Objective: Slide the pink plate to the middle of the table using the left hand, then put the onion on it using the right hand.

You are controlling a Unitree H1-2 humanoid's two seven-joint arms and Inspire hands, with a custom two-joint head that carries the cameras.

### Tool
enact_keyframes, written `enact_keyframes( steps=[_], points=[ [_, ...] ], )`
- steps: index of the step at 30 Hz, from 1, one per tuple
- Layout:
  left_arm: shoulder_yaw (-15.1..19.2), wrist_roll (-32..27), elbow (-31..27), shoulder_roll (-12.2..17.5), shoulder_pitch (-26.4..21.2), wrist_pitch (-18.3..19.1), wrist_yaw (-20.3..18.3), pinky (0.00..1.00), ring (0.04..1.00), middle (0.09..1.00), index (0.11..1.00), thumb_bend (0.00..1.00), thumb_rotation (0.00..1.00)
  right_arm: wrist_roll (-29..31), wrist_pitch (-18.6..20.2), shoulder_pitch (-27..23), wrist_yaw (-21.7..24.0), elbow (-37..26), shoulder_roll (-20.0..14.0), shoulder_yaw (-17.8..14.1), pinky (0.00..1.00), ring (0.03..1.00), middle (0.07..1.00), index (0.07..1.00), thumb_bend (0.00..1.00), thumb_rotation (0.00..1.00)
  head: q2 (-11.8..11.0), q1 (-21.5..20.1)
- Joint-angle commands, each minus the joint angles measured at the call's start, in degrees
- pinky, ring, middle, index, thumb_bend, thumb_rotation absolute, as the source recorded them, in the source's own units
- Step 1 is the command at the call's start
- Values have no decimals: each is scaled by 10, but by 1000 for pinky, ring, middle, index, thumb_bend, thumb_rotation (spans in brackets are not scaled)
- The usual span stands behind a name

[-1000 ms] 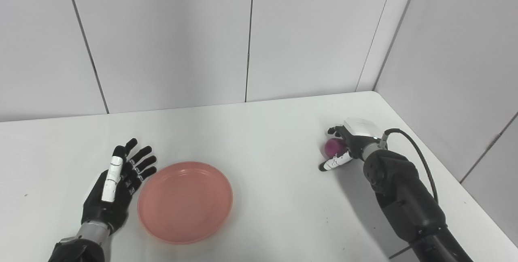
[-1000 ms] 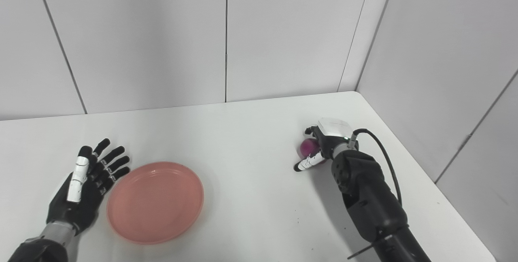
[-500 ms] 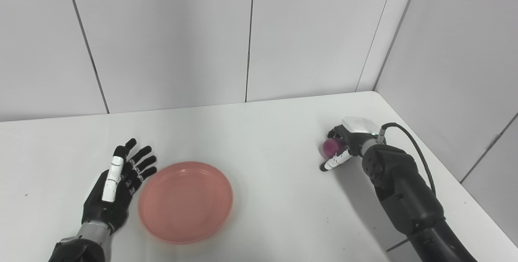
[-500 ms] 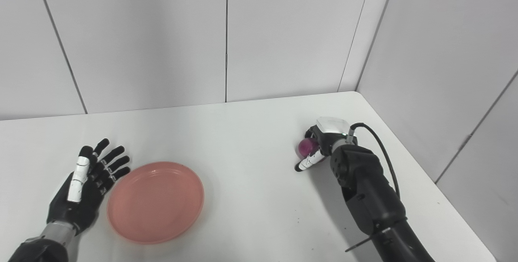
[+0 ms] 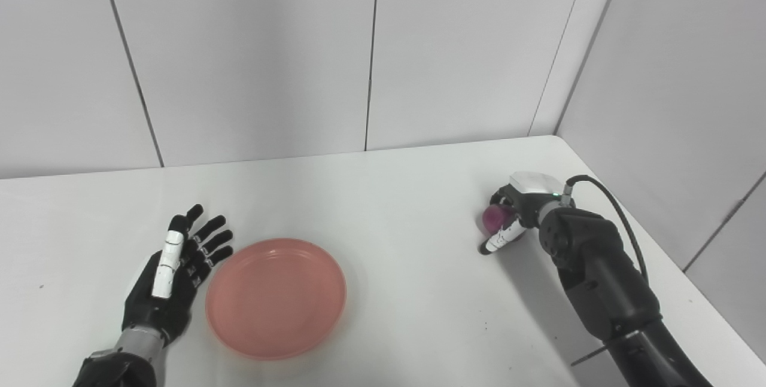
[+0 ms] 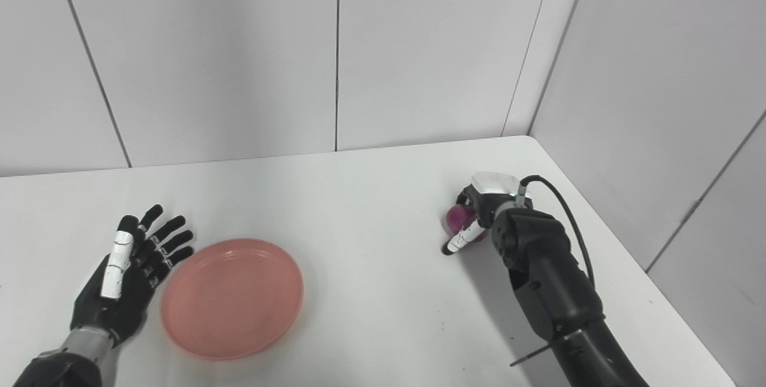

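Showing a white table (image 5: 395,195) bounded at the rear and along the right by grey wall panels, with the far right corner of the table meeting the corner of the walls. Open surface lies between the pink plate (image 5: 276,298) and the onion (image 5: 494,216), and along the rear edge of the table. The plate sits left of centre, near the front edge. No brand, label or legible writing appears on any object; a small green light glows on the wrist of the right arm.

Left robot hand (image 5: 170,279): rests on the table just beside the left rim of the plate, fingers spread and extended, holding nothing; whether it touches the rim cannot be told.

Right robot hand (image 6: 479,213): near the right edge of the table, fingers curled around the purple onion, with the thumb (image 6: 459,240) pointing down and forward beneath it. The onion is well apart from the plate; whether it is lifted clear of the table cannot be told.
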Motion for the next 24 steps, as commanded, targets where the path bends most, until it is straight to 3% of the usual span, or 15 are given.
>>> enact_keyframes(
  steps=[1,8,19,20,22,24],
  points=[
    [-2,8,20,5,18,38,10,839,851,880,957,899,835,-10,5,-14,32,-7,-14,-7,489,644,722,790,900,356,1,0],
    [-2,7,21,5,20,36,9,837,849,885,959,911,829,-23,5,-18,70,2,-14,-13,486,640,720,785,906,356,1,0],
    [-3,9,19,4,21,35,10,835,847,881,957,896,836,-14,4,-18,75,0,-15,-9,418,573,668,749,869,314,3,0],
    [-2,9,18,5,21,36,11,837,848,882,958,896,836,-13,5,-18,73,0,-13,-12,401,554,656,744,860,301,3,0],
    [-2,8,18,4,22,37,11,839,847,881,958,892,837,-10,5,-17,69,0,-7,-20,308,428,555,726,832,249,3,0],
    [-2,9,16,4,22,39,12,840,846,881,959,887,842,-5,5,-14,60,1,-5,-24,276,386,523,714,808,234,3,1]
  ],
)
